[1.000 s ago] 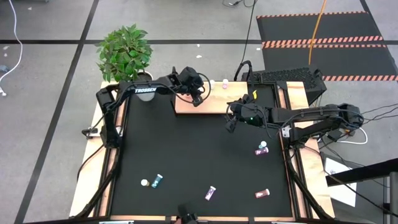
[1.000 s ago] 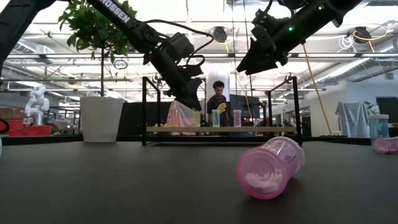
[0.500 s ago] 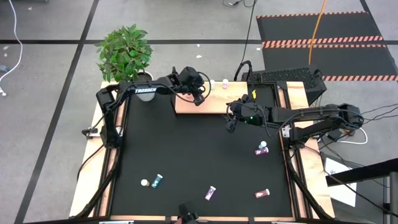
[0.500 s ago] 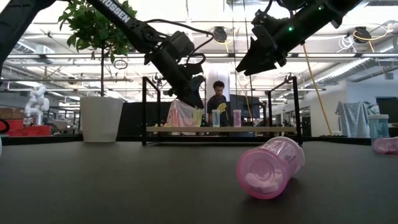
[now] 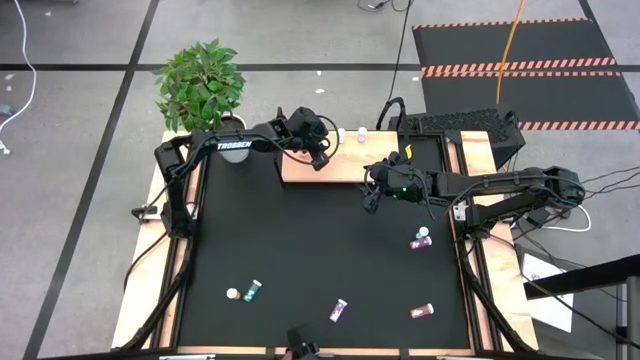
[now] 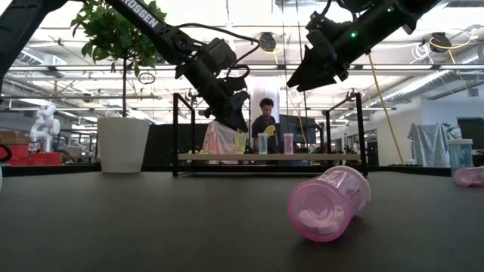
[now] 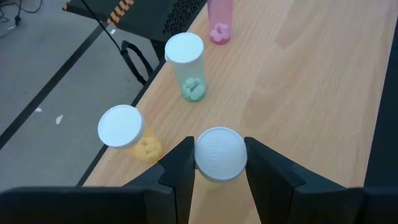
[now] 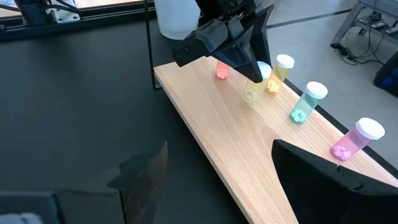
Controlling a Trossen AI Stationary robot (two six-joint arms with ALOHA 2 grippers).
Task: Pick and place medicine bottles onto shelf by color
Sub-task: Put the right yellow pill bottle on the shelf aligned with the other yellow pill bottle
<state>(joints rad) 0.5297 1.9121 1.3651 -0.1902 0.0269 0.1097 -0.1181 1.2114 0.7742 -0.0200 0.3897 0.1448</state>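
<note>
The tan shelf (image 5: pixel 345 168) stands at the table's far edge. My left gripper (image 5: pixel 318 152) is over its left part, shut on a yellow bottle (image 7: pixel 221 155). Beside it on the board (image 7: pixel 311 93) stand a second yellow bottle (image 7: pixel 124 130), a teal one (image 7: pixel 186 65) and a pink one (image 7: pixel 219 18). My right gripper (image 5: pixel 371 197) hovers open and empty above the table just in front of the shelf's right end; it also shows in the low view (image 6: pixel 299 79). More bottles lie on the black table: teal (image 5: pixel 255 290), purple (image 5: pixel 339 310), pink (image 5: pixel 422 311) and purple (image 5: pixel 420 240). My left gripper pinches the yellow bottle's white cap (image 7: pixel 221 152) between its two fingers (image 7: pixel 180 171), one on each side. The fingers come from above, slanting down toward the shelf. The bottle hangs upright below them (image 8: pixel 252 92), its base at the board; whether it rests there I cannot tell.
A potted plant (image 5: pixel 200 85) in a white pot (image 6: pixel 123 143) stands at the far left by the shelf. Black frame posts (image 6: pixel 175 132) rise at the shelf's ends. A pink bottle (image 6: pixel 329 202) lies on its side near the front. A person (image 6: pixel 265 121) stands behind the table.
My left gripper has held still over the shelf with the yellow bottle. My right arm has kept still.
</note>
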